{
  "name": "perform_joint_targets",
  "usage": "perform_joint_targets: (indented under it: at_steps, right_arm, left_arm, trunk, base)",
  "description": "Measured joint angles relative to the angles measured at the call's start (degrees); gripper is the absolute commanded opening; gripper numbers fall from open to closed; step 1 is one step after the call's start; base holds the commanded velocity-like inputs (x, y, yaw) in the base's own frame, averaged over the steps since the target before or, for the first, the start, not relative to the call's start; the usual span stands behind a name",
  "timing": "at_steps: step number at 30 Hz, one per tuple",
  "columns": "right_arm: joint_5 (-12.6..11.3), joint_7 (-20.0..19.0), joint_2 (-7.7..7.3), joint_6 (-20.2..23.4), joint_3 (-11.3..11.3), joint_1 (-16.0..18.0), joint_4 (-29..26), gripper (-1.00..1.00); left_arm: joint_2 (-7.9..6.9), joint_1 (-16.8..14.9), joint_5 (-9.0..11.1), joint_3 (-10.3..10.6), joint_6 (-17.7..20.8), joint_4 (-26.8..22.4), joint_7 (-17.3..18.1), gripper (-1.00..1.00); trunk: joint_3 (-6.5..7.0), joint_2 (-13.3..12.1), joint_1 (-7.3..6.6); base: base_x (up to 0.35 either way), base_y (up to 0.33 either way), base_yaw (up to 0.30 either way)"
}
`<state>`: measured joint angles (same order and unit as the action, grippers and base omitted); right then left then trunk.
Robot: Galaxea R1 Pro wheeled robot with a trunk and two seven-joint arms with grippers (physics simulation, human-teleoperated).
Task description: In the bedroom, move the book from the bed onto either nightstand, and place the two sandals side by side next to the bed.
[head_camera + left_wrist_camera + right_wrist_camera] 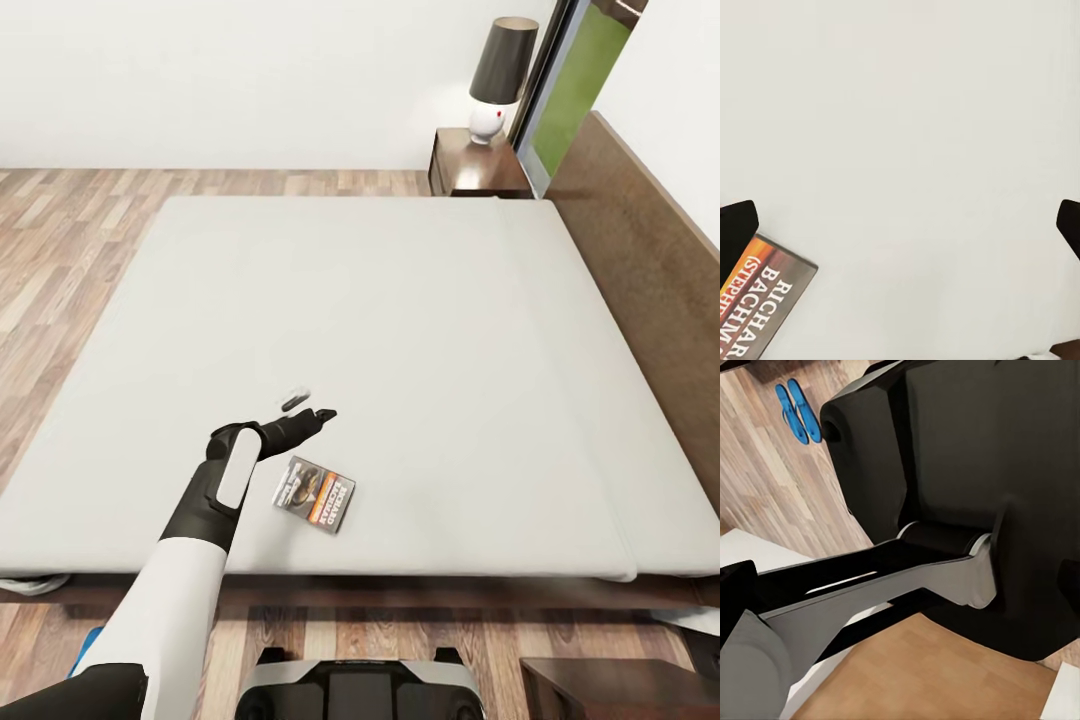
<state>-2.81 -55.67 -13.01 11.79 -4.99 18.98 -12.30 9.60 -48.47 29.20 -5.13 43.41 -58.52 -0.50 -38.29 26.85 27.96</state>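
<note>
Book [316,495] beside open left claw [305,405]; right wrist shows sandals [797,411].

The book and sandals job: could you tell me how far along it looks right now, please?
The sandals already lie side by side on the wood floor, and the bed can be seen beside them there. In hand: the left gripper hovers open over the mattress, just beyond the book, which it is not holding. Left: grasp the book and set it on a nightstand; the one beside the headboard carries a lamp.
</note>
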Motion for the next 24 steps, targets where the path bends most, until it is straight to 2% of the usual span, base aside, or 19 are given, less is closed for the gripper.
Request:
perform_joint_targets:
  at_steps: [11,24]
  right_arm:
    - [-0.01,-0.02,0.00,0.00,0.03,0.00,-0.01,1.00]
    - [0.00,-0.04,0.00,0.00,-0.01,-0.01,-0.02,1.00]
  left_arm:
    - [0.00,-0.01,-0.13,0.32,0.01,-2.67,-0.22,1.00]
    - [0.00,-0.01,-0.06,0.40,0.09,-2.96,-0.28,1.00]
  trunk:
    - [-0.96,0.00,0.00]
    - [-2.13,0.00,0.00]
  base:
    - [0.000,0.000,0.000]
    - [0.000,0.000,0.000]
